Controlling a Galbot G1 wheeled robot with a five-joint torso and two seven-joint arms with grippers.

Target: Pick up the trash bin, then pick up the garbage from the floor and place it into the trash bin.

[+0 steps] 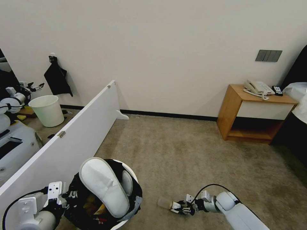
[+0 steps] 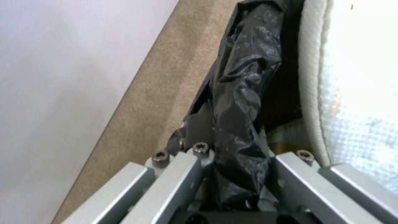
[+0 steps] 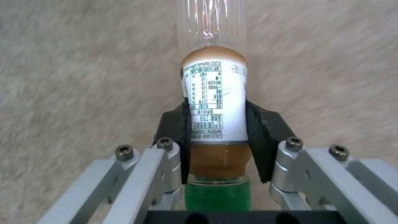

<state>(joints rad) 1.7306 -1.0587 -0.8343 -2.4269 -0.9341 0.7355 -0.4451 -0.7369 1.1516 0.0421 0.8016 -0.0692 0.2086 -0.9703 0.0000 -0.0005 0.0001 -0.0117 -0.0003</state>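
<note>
Head view: left tool (image 1: pixel 68 195) grips one bin (image 1: pixel 129 171); right tool (image 1: pixel 179 207) clamps one bottle (image 1: pixel 165 203).

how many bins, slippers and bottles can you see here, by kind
bins: 2, the lined trash bin held by the left gripper and an unlined pale bin
slippers: 2
bottles: 1, in the right gripper
total: 5
</note>
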